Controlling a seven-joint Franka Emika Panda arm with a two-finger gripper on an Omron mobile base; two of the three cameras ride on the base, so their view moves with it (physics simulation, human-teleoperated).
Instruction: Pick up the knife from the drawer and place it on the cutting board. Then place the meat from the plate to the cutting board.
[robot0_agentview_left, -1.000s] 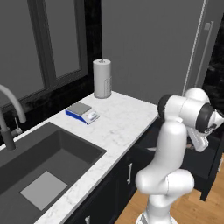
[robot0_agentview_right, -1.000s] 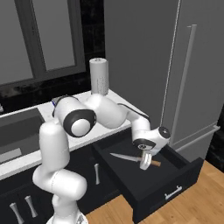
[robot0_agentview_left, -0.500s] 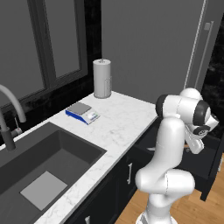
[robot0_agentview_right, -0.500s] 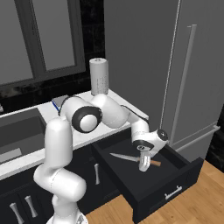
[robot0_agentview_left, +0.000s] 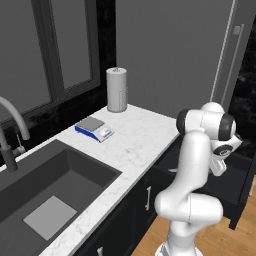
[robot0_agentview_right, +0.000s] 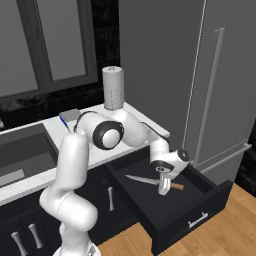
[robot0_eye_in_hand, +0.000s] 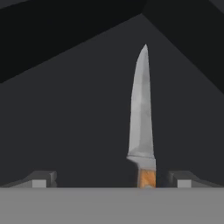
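Knife: laid flat on the dark floor of the open drawer, slim silver-grey blade pointed toward the cabinet side, brown handle toward the drawer's front right; in the hand view the blade is seen running away from the camera, with the handle start lying between the two finger tips, nearer the right one

Drawer: pulled well out from under the tabletop's right end, dark navy-black front with a small silver handle; in the left base view its dark interior is seen past the arm

Jaws: spread wide, nothing held; positioned low over the knife at the junction of blade and handle, one finger tip to each side; contact with the knife cannot be told

Arm: bent out from the base and down into the drawer, wrist just above the knife

Tabletop: white marbled surface running from the sink to the right end above the drawer

Scale: small blue-edged kitchen scale with a grey top, set near the tabletop's back edge, right of the sink

Paper towel roll: upright at the tabletop's back edge, beyond the scale

Sink: dark basin sunk into the tabletop's left part, curved tap at its back left corner

Fridge: tall grey doors with long bar handles, just beyond the drawer
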